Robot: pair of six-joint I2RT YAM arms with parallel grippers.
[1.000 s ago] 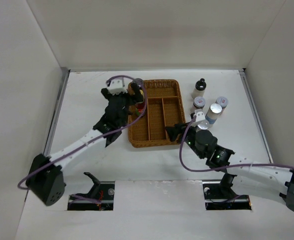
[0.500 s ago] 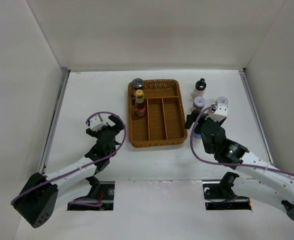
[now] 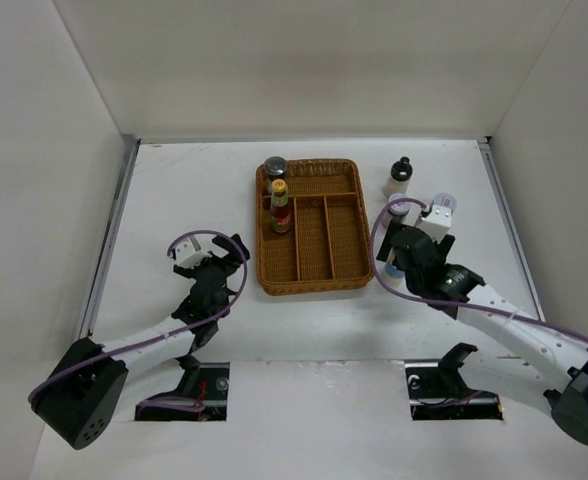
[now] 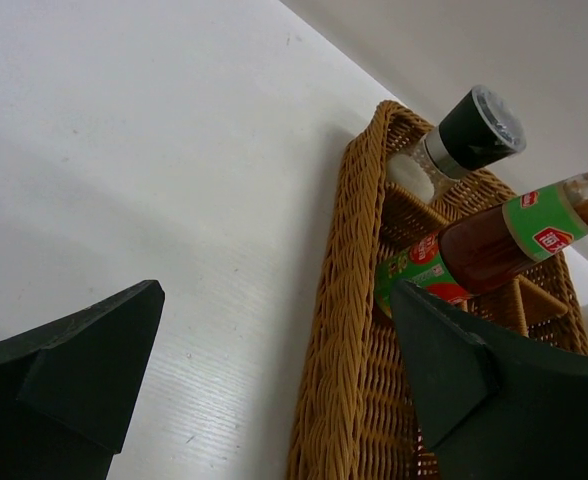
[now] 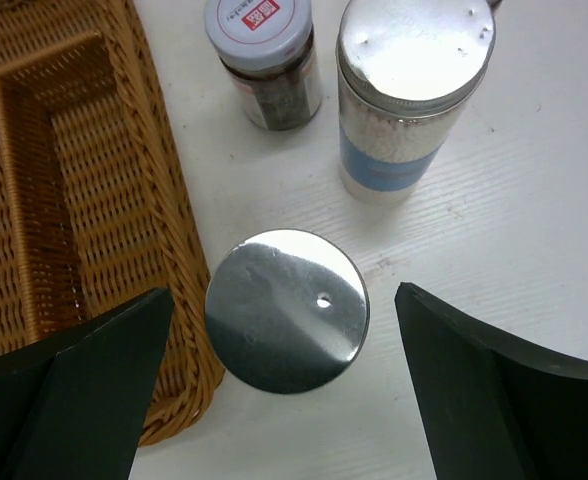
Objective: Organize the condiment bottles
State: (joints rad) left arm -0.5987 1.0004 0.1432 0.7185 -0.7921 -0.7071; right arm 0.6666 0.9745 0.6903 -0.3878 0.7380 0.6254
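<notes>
In the brown wicker tray point(image 3: 314, 262) stand a grey-lidded jar point(image 3: 275, 167) and a yellow-capped, red-labelled sauce bottle point(image 3: 279, 205), both in its back-left part. The left wrist view shows the same jar point(image 4: 469, 130) and sauce bottle point(image 4: 494, 240) over the tray's rim point(image 4: 349, 300). My left gripper point(image 3: 229, 268) point(image 4: 274, 330) is open and empty, left of the tray. My right gripper point(image 3: 399, 255) point(image 5: 284, 330) is open above a silver-lidded shaker point(image 5: 286, 310), one finger on each side, apart from it. A blue-labelled shaker point(image 5: 414, 90) and a small grey-lidded jar point(image 5: 262, 60) stand just behind.
A black-capped cream bottle point(image 3: 400, 177) stands at the back, right of the tray. Another lidded bottle point(image 3: 443, 202) shows beside my right wrist. The tray's right wall point(image 5: 164, 220) lies close to the left of the shaker under my right gripper.
My left gripper let go of the sauce bottle in the tray and drew back to the near left. My right gripper moved from the tray's front to over the shakers and opened.
</notes>
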